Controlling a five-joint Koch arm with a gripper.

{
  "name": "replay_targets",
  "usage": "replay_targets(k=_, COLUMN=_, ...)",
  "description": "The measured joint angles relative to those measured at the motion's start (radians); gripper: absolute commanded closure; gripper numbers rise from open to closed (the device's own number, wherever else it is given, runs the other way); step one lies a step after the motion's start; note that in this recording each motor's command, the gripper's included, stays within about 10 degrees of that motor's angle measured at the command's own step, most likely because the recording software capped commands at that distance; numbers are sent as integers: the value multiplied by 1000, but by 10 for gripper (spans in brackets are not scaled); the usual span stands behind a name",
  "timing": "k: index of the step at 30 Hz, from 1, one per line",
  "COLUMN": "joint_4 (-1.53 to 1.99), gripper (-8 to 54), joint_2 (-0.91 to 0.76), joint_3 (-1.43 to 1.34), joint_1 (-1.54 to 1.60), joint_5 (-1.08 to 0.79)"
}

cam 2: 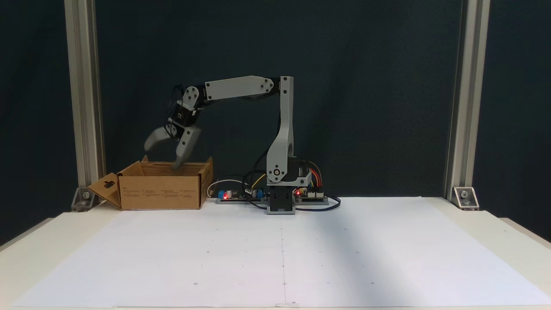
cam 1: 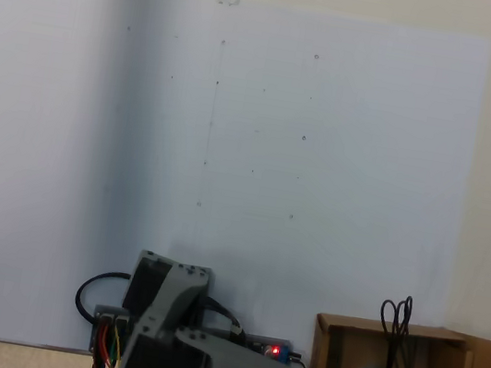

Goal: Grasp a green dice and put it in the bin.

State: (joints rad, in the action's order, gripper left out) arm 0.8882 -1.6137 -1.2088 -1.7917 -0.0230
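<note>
The tool hangs partly open and empty over the cardboard bin; I cannot see the green dice anywhere, perhaps inside it; likely light, hard, slick, best pinched across flat faces

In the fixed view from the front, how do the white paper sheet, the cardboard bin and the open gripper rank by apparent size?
1. White paper sheet, largest.
2. Bin.
3. Gripper, smallest; it hangs above the bin, jaws partly open, at similar depth.
</note>
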Motion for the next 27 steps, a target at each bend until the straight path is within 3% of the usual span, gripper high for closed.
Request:
replay_targets(k=11, joint_4=-20, gripper=25, joint_2=-232, joint_3=0, joint_1=328, joint_5=147)
replay_targets(k=27, joint_4=-20, gripper=23, joint_2=-310, joint_3=-57, joint_1=1146, joint_5=153)
